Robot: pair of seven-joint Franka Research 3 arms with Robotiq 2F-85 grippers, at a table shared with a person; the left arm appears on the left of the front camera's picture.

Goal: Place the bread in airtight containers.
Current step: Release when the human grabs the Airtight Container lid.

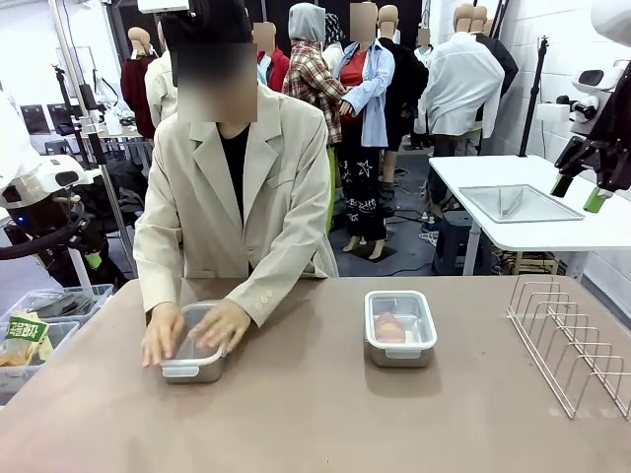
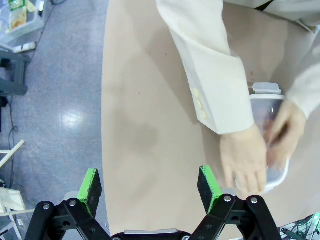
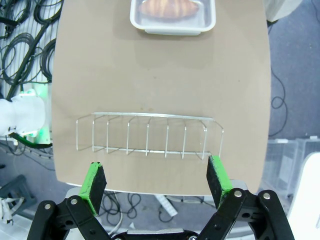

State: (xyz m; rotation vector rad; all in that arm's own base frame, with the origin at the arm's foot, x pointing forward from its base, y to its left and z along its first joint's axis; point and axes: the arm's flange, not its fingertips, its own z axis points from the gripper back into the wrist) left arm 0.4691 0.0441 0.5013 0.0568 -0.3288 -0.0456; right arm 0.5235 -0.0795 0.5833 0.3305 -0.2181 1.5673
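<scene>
Two airtight containers stand on the brown table (image 1: 296,414). The left container (image 1: 192,357) lies under both of the person's hands (image 1: 222,323), which press on its clear lid; from my left wrist the same container (image 2: 272,107) is mostly covered by the hands, and its contents are hidden. The right container (image 1: 399,328) holds a golden-brown bread (image 1: 389,326) under a clear lid, and from the right wrist this container (image 3: 172,26) and its bread (image 3: 167,7) appear at the top edge. My left gripper (image 2: 150,187) hangs open above the table's left edge. My right gripper (image 3: 157,182) is open, high over the wire rack, and seen raised at the far right (image 1: 579,192).
A wire rack (image 1: 572,345) stands at the table's right end, below the right gripper (image 3: 150,135). A white side table with a flat steel tray (image 1: 518,202) sits behind on the right. Plastic bins (image 1: 39,325) sit on the floor at the left.
</scene>
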